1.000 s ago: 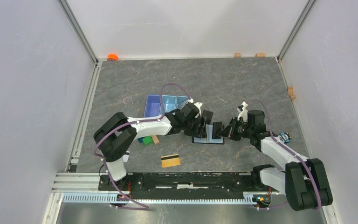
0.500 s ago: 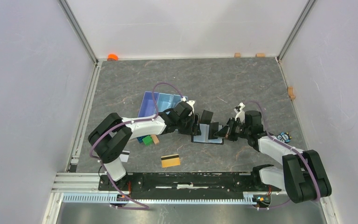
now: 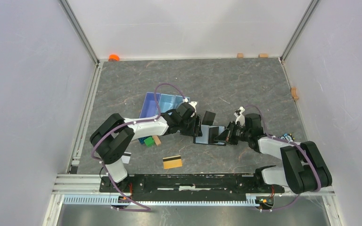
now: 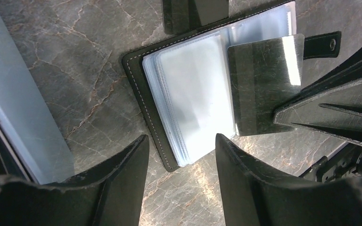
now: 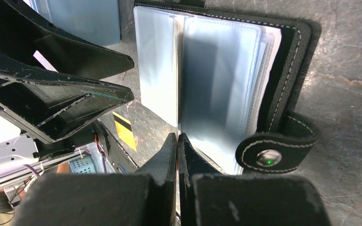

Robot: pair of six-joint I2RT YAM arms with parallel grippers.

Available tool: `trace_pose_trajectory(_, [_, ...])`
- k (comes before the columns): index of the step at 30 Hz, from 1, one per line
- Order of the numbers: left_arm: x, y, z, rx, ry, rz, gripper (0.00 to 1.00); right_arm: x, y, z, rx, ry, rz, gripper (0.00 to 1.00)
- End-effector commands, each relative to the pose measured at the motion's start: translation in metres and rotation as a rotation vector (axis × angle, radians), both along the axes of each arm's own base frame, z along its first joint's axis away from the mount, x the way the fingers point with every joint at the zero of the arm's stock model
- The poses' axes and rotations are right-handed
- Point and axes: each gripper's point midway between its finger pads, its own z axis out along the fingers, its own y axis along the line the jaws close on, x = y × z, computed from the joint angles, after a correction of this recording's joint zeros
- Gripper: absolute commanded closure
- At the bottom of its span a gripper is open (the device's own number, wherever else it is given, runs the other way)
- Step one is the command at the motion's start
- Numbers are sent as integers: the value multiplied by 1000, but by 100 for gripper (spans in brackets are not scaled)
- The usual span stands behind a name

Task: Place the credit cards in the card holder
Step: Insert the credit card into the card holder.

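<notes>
The left gripper point(image 4: 181, 141) hangs with its jaws spread and holds nothing. A corner of the card holder point(image 4: 188, 89) shows in the gap between its fingers; whether they touch the holder cannot be told. At the left of the grey marbled table point(image 3: 245, 84), a white card point(image 3: 126, 158) with a dark stripe lies partly hidden by the left arm. Next come a green brick point(image 3: 148, 141) and a small wooden block point(image 3: 157, 140), side by side just beside the forearm. Behind them is a light blue tray point(image 3: 153, 104), its right end covered by the arm. A gold card point(image 3: 172, 162) with a dark stripe lies alone near the front edge. Further right, in the middle, the card holder lies open and flat with its clear sleeves up, its snap tab point(image 5: 268, 156) sticking out on the right arm's side. A flat black piece point(image 3: 209, 117), apparently another card, rests just beyond its far edge. Over the holder's right half sits a dark glossy card point(image 4: 264, 80) with a darker stripe, pinched by its edge in the clenched right gripper point(image 5: 178, 140). Whether that card's leading edge has entered a sleeve cannot be told.
</notes>
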Motion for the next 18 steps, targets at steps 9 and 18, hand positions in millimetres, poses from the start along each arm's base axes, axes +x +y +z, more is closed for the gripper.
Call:
trace_pose_trajectory(9, [11, 17, -23, 132, -16, -1, 50, 7, 6, -6, 14, -4, 21, 100])
trace_pose_trajectory(18, [9, 19, -28, 152, -7, -11, 55, 19, 6, -10, 9, -13, -9, 100])
